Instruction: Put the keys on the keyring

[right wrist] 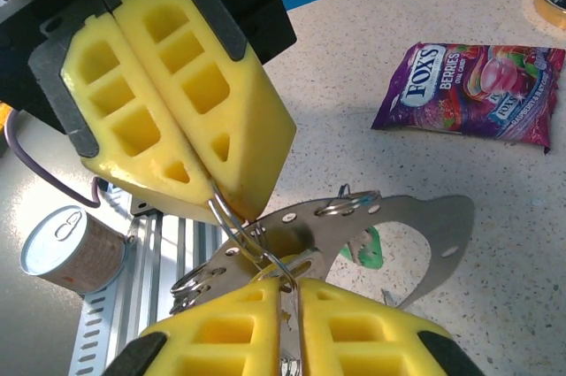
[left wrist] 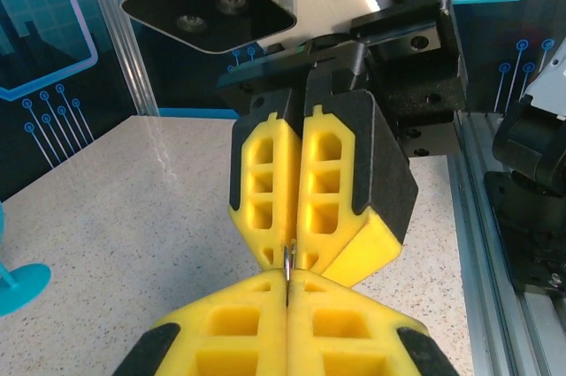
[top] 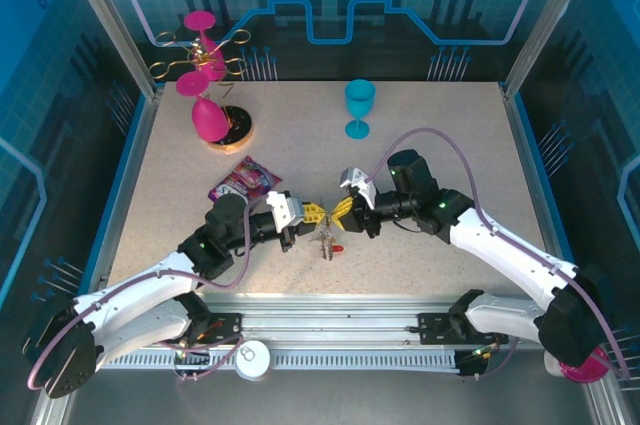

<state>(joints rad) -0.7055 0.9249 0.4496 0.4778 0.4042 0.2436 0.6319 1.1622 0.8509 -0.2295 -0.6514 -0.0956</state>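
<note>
Noted both arms meeting tip to tip at lower centre of the top view, well above the worktop (top: 300,125). Found the left jaws pressed together on the thin wire of the keyring (right wrist: 250,236), a loop running in the right wrist view from the upper-left yellow tips down to bottom centre. Found the right jaws still part open around that same loop, at the bottom edge of that view. Spotted a flat silver plate (right wrist: 416,221), a green tag (right wrist: 371,250) and a small split ring (right wrist: 348,203) hanging at centre right. Made out the keys (top: 327,237) only as a small metal cluster dangling below the jaws in the top view, red clip (top: 339,247) just beside — cannot tell whether threaded on or merely hanging along. Judged the task as mid-way — loop gripped by the left jaws only, probably to pry the wire apart, with threading of the keys not confirmed and likely left to do.
</note>
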